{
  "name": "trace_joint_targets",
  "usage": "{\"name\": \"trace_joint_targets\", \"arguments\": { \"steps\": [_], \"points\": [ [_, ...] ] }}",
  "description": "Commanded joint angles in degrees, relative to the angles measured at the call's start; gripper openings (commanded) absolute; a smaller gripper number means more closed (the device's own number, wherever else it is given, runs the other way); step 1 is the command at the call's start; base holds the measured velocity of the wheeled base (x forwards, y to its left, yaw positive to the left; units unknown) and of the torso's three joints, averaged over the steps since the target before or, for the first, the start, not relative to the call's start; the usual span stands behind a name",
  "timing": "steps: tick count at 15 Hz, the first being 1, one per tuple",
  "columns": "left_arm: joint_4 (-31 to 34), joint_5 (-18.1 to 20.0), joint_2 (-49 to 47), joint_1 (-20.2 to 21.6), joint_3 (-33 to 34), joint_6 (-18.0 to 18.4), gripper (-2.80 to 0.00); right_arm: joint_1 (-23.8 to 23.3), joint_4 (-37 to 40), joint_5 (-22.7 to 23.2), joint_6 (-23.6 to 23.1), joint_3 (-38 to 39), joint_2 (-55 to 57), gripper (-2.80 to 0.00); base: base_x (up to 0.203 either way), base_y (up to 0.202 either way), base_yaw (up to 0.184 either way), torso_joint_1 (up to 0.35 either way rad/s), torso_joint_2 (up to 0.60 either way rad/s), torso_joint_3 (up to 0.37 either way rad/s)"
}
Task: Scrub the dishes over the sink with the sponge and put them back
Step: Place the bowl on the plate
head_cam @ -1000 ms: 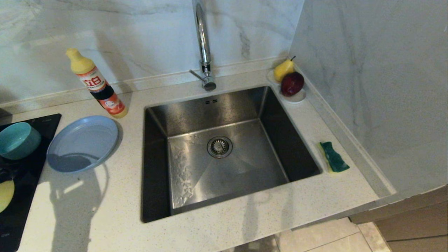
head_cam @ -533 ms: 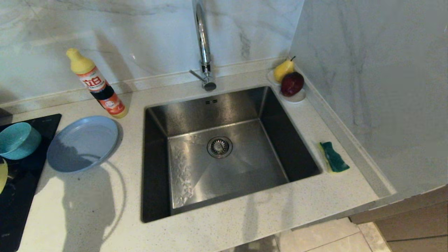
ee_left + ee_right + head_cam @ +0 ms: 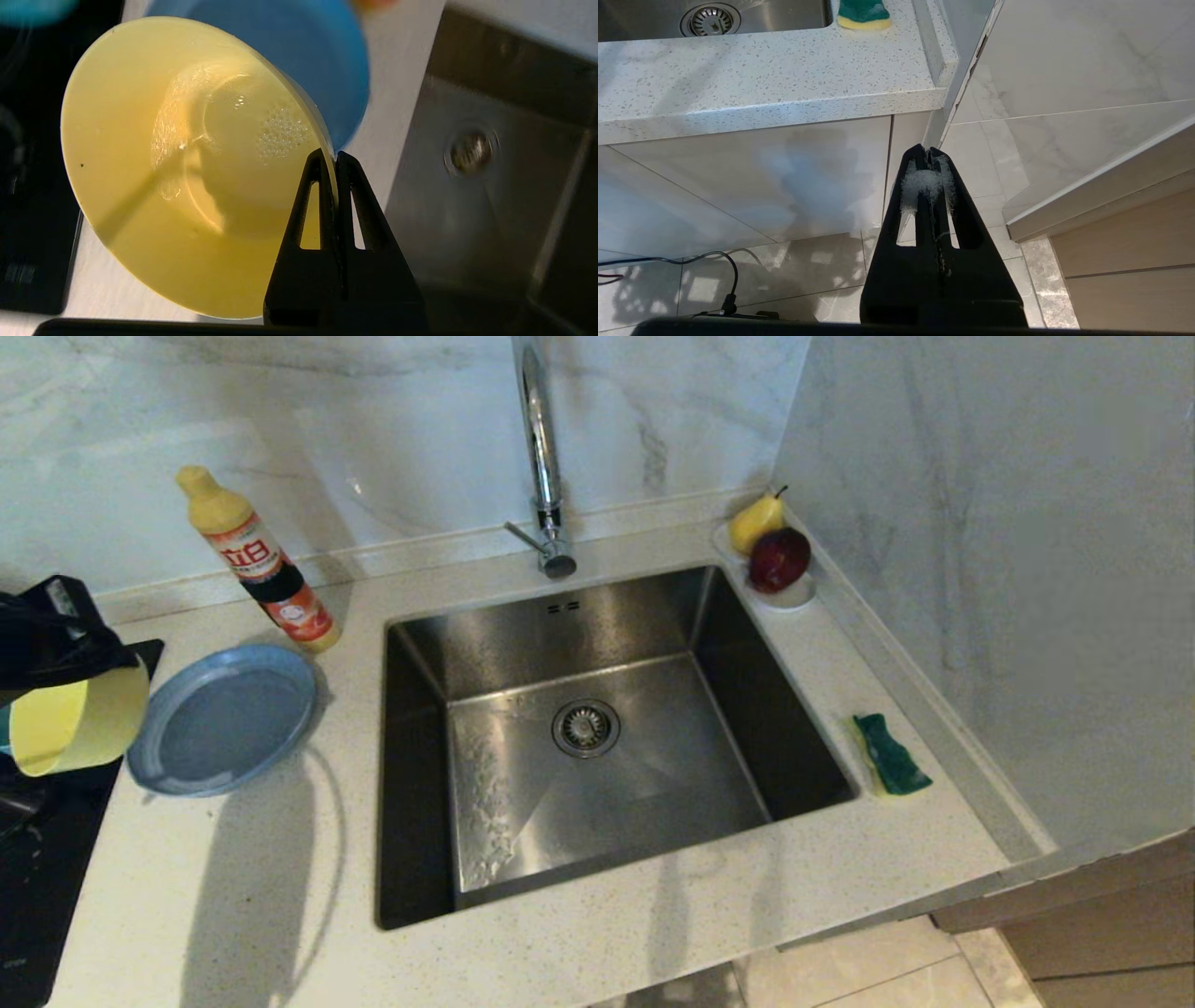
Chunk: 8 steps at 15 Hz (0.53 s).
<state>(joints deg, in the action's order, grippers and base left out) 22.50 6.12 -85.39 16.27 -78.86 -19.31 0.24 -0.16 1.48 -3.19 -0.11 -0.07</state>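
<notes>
We are gripping the yellow bowl (image 3: 187,163) by its rim, our left gripper (image 3: 332,156) clamped shut, at the far left beside the plate (image 3: 224,717). Next we set it down on the left; the sponge (image 3: 892,754) waits right of the sink.

The speckled countertop (image 3: 653,933) carries a grey-blue plate (image 3: 224,719), detergent bottle (image 3: 257,560), sponge (image 3: 892,754) and fruit saucer (image 3: 789,595).

head: high, facing down on sink (image 3: 597,728) and counter | left wrist: close on yellow bowl (image 3: 187,163), drain beyond | right wrist: above counter height, in front of its edge, facing cabinet; shares sponge (image 3: 863,13) with head
</notes>
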Motion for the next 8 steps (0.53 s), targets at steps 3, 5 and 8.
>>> {"name": "trace_joint_targets", "arguments": {
  "steps": [3,5,8],
  "points": [
    [-6.6,-6.4,-8.3,-6.0,-0.3,-1.0,-2.80,0.0,0.0,0.0,-0.1,0.0,-0.1,-2.80,0.000,0.000,0.000,0.000,0.00,0.000],
    [-9.6,-9.0,-12.5,-6.3,-0.8,-0.7,-2.80,0.0,0.0,0.0,-0.1,0.1,-0.1,-2.80,0.000,0.000,0.000,0.000,0.00,0.000],
    [-16.0,-14.0,-17.8,-7.8,-1.2,-0.3,-2.80,0.0,0.0,0.0,-0.1,0.0,0.0,-2.80,0.000,0.000,0.000,0.000,0.00,0.000]
  ]
}}
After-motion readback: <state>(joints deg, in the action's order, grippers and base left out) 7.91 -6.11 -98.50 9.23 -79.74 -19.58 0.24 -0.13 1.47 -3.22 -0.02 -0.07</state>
